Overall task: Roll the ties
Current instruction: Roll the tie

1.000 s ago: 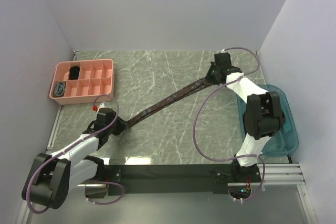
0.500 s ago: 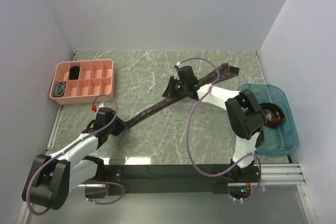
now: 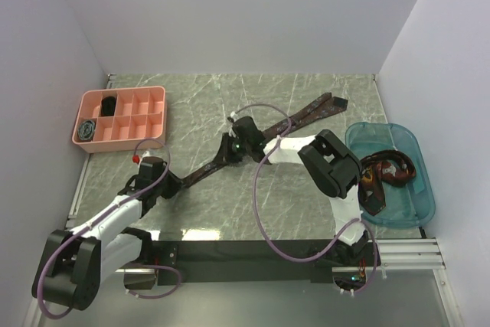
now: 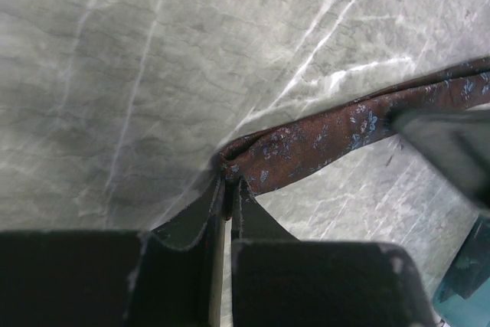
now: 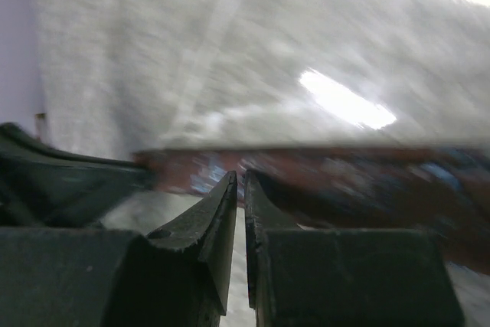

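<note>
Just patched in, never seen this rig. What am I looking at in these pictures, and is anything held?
Two white-and-black robot arms are bolted at the near edge of a grey-green marbled table. The wide picture looks down from above. The other two come from a camera on each wrist, looking past that arm's two-finger tool. A long brown-maroon patterned fabric tie lies diagonally across the table. The left tool is shut on its near end. The right tool sits at the tie's middle, but its picture is blurred, so I cannot tell if it grips. At far left a pink compartment tray holds a black coil and a grey-blue coil. At right a teal plastic bin holds a tangle of dark ties.
</note>
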Robot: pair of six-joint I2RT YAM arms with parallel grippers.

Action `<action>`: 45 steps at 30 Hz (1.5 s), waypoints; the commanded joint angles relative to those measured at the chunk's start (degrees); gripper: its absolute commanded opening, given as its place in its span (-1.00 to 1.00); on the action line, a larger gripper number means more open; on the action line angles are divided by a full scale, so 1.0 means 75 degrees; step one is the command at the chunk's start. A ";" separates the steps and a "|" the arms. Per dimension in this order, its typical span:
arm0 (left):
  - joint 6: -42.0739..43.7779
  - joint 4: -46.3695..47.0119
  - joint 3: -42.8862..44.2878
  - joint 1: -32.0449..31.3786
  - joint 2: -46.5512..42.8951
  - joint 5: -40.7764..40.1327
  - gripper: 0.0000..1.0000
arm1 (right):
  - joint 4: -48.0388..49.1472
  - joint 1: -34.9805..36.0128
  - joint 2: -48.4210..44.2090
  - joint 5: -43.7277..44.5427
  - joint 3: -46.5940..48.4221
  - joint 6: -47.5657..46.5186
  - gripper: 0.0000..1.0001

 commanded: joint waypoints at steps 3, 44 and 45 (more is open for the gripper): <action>0.0061 -0.0329 0.0250 0.0165 -0.0326 -0.0330 -0.99 | 0.0498 -0.0106 -0.0201 0.0436 -0.0949 0.0245 -0.69; 0.0260 -0.0774 0.0472 0.0259 -0.0397 -0.0225 -0.99 | -0.0088 0.1195 0.0535 0.0976 0.0468 -0.0248 -0.67; 0.0272 -0.0844 0.0484 0.0259 -0.0397 -0.0237 -0.99 | -0.0041 0.1183 0.0547 0.1011 0.0397 -0.0213 -0.67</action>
